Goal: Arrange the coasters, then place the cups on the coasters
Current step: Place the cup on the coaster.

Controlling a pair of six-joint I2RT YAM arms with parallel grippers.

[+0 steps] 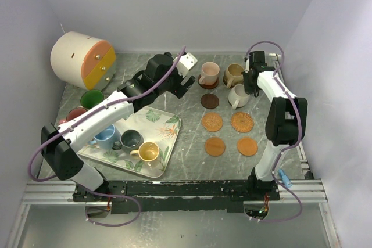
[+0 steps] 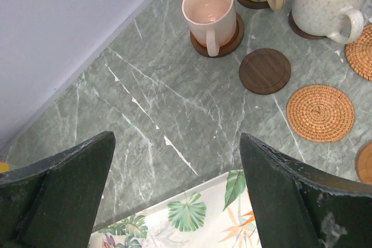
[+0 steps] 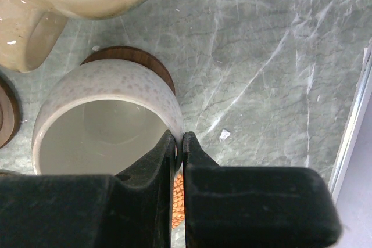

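Note:
My right gripper [image 3: 179, 139] is shut on the rim of the cream cup [image 3: 104, 94], one finger inside and one outside. That cup [image 1: 237, 95] stands on a dark coaster [image 3: 131, 56]. Behind it, the pink cup [image 1: 208, 74] and the tan cup [image 1: 233, 75] each sit on a coaster. One dark coaster [image 1: 210, 101], two woven coasters [image 1: 212, 122] and two flat orange coasters [image 1: 214, 146] lie bare. My left gripper [image 2: 176, 137] hangs open over the table by the tray's far edge, holding nothing. Light blue [image 1: 106, 136], dark grey [image 1: 131, 139] and yellow [image 1: 149, 153] cups stand on the tray.
The leaf-print tray [image 1: 165, 123] lies at the front left. A green cup [image 1: 92, 99] and a red cup [image 1: 75, 114] stand beside it on the left. A big white-and-orange cylinder [image 1: 81, 59] lies at the back left corner. White walls close the table in.

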